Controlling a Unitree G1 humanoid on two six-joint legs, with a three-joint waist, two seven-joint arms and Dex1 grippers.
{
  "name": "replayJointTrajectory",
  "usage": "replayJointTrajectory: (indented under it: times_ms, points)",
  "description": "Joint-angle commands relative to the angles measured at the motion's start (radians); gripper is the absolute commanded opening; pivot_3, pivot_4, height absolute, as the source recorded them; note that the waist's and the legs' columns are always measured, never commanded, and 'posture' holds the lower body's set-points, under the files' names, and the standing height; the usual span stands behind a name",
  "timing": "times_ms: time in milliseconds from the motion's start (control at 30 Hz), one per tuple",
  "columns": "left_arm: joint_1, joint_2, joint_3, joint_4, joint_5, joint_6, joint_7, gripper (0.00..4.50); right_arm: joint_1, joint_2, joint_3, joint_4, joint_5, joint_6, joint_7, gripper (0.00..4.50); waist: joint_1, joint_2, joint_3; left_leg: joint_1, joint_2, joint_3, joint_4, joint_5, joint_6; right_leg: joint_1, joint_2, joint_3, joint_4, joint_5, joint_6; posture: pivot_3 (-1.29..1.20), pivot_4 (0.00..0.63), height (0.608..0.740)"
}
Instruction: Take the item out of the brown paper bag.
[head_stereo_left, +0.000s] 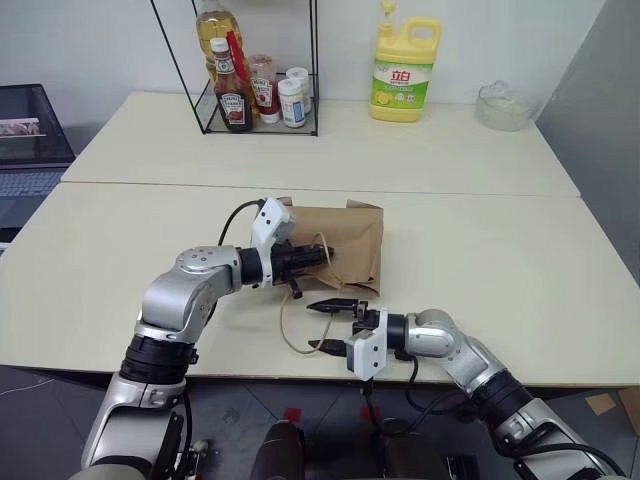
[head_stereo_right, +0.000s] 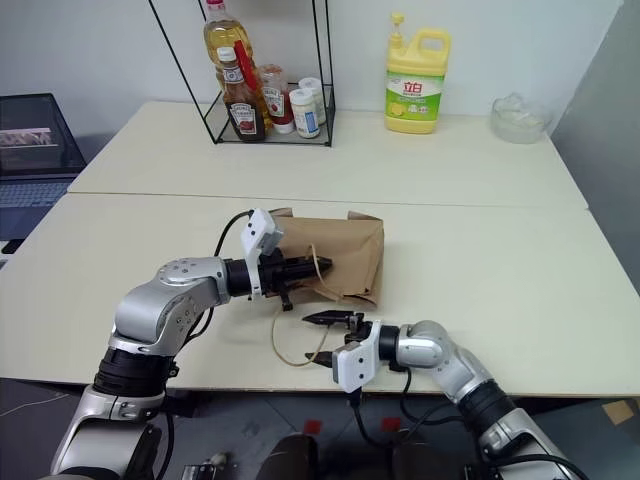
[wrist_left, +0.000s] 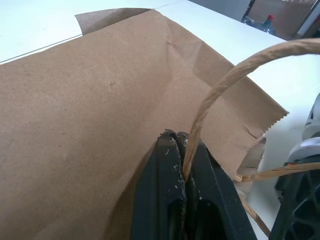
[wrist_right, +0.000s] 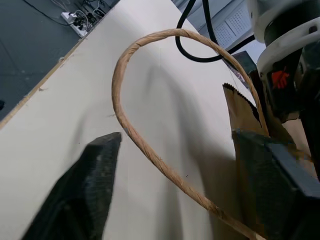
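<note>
A: What can go wrong from here?

B: The left hand (head_stereo_left: 312, 257) is closed on one twine handle (wrist_left: 215, 95) of the brown paper bag (head_stereo_left: 340, 240), at the bag's mouth. If it pulls on that thin loop alone, the handle may tear off, or the light bag may slide on the desk (head_stereo_left: 520, 260) without opening.

A: And the right hand?

B: The right hand (head_stereo_left: 326, 326) stands open, holding nothing, just beside the mouth, and the second handle (wrist_right: 145, 140) lies loose between its fingers (wrist_right: 90, 190). I think it could close on the twine — not on the bag's edge.

A: How does the bag look?

B: Flat on its side, creased, mouth toward both hands. The item cannot be seen — probably it is inside.
</note>
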Motion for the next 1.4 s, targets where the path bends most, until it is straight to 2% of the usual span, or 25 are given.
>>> replayJointTrajectory:
  times_ms: [33, 233, 533, 700, 1400]
  points:
    - [-0.017, 0.013, 0.019, -0.037, -0.013, -0.014, -0.007, 0.0, 0.003, 0.002, 0.011, -0.039, 0.048, 0.004, 0.016, 2.12, 0.0, 0.0, 0.0, 0.0, 0.0, 0.0, 0.0, 0.0, 0.0, 0.0, 0.0, 0.0, 0.0, 0.0, 0.0, 0.0, 0.15, 0.74]
    - [-0.024, 0.022, 0.016, -0.028, -0.006, -0.031, -0.016, 0.0, 0.011, -0.001, 0.014, -0.058, 0.079, 0.037, 0.036, 0.06, 0.0, 0.0, 0.0, 0.0, 0.0, 0.0, 0.0, 0.0, 0.0, 0.0, 0.0, 0.0, 0.0, 0.0, 0.0, 0.0, 0.15, 0.74]
    - [-0.112, 0.015, 0.035, 0.016, -0.014, -0.038, -0.018, 0.0, 0.04, -0.008, 0.042, -0.098, 0.181, 0.276, 0.193, 0.06, 0.0, 0.0, 0.0, 0.0, 0.0, 0.0, 0.0, 0.0, 0.0, 0.0, 0.0, 0.0, 0.0, 0.0, 0.0, 0.0, 0.15, 0.74]
    - [-0.175, 0.002, 0.055, 0.052, -0.029, -0.022, -0.004, 0.0, 0.051, -0.004, 0.034, -0.114, 0.215, 0.348, 0.225, 0.06, 0.001, 0.0, 0.0, 0.0, 0.0, 0.0, 0.0, 0.0, 0.0, 0.0, 0.0, 0.0, 0.0, 0.0, 0.0, 0.0, 0.15, 0.74]
    - [-0.28, -0.011, 0.106, 0.132, -0.056, -0.023, 0.029, 0.0, 0.053, -0.009, 0.049, -0.105, 0.178, 0.384, 0.217, 0.06, 0.0, 0.0, 0.0, 0.0, 0.0, 0.0, 0.0, 0.0, 0.0, 0.0, 0.0, 0.0, 0.0, 0.0, 0.0, 0.0, 0.15, 0.74]
